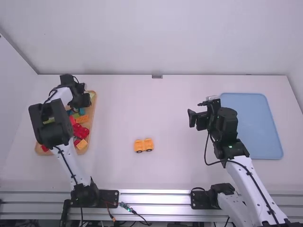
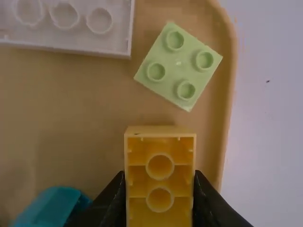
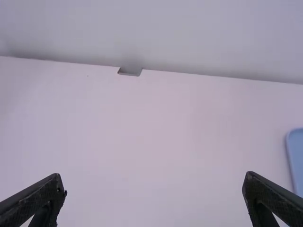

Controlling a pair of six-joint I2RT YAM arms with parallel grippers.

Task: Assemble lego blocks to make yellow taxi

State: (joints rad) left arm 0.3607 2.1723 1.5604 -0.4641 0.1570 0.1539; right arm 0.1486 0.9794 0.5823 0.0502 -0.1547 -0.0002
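High view: L gripper over tan tray, L edge of table, yellow wheeled pcs toward arm-side edge, R gripper by blue tray; L wrist: yellow block gripped, w/ green block, white block in tray; R wrist: fingers wide apart.

Blue tray lies on the right part of the white desk | small grey fitting sits at the desk's back edge, by the pale back wall | silver metal rails run along the front edge
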